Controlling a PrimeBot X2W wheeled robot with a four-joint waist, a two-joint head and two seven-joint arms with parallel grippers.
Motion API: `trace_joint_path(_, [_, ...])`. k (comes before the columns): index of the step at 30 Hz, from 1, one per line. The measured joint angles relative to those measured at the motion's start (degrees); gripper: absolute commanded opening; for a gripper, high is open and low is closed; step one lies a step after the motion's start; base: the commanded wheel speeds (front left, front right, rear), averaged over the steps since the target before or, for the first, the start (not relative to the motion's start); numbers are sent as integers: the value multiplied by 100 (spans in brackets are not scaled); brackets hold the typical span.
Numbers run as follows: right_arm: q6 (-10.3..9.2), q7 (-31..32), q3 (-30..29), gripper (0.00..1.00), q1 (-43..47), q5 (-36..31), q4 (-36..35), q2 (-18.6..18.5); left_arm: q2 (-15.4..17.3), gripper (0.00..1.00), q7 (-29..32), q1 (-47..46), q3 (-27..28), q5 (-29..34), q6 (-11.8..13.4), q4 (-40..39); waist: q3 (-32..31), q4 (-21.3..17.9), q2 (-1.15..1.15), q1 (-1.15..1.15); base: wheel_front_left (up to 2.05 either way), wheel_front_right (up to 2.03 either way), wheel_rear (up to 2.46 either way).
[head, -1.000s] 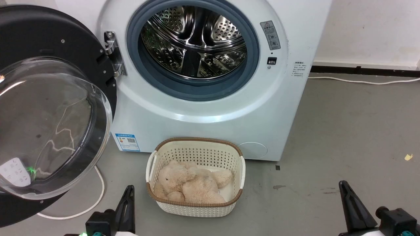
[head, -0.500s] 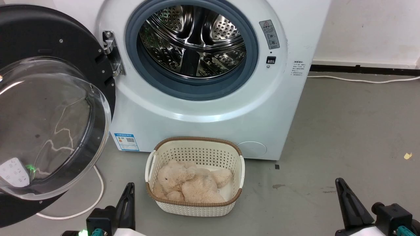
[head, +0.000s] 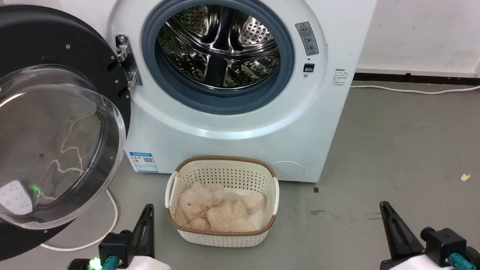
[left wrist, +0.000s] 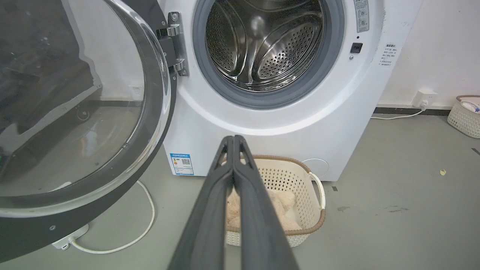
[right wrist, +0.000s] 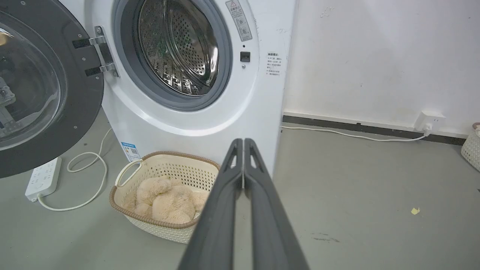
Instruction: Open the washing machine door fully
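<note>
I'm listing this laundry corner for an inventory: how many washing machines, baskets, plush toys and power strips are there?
White front-loading washing machine: 1
Cream perforated plastic baskets: 2
Beige plush toy: 1
White power strip: 1
Total: 5

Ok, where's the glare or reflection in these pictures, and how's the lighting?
Head view: the round glossy black washing machine door carries pale reflections and a green glint in its clear dome; the perforated steel drum glints brightly. Left wrist view: that dome mirrors dark shapes. Right wrist view: even light, no harsh shadows.
</note>
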Motion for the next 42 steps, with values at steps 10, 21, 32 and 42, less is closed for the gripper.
trace_joint_path(10, [0,122,43,0,-60,-57,-26,0,-73,0,112,-26,126,151,-107,-41,12,-13,0,0,0,0,0])
trace_joint_path(21, [0,238,98,0,-135,-100,-56,0,-171,0,221,-93,244,290,-214,-71,26,-28,0,0,0,0,0])
trace_joint_path(32, [0,371,151,0,-182,-126,-78,0,-258,0,334,-121,369,443,-294,-110,39,-43,0,0,0,0,0])
trace_joint_path(42, [0,489,190,0,-259,-174,-93,0,-344,0,446,-144,495,567,-404,-146,51,-56,0,0,0,0,0])
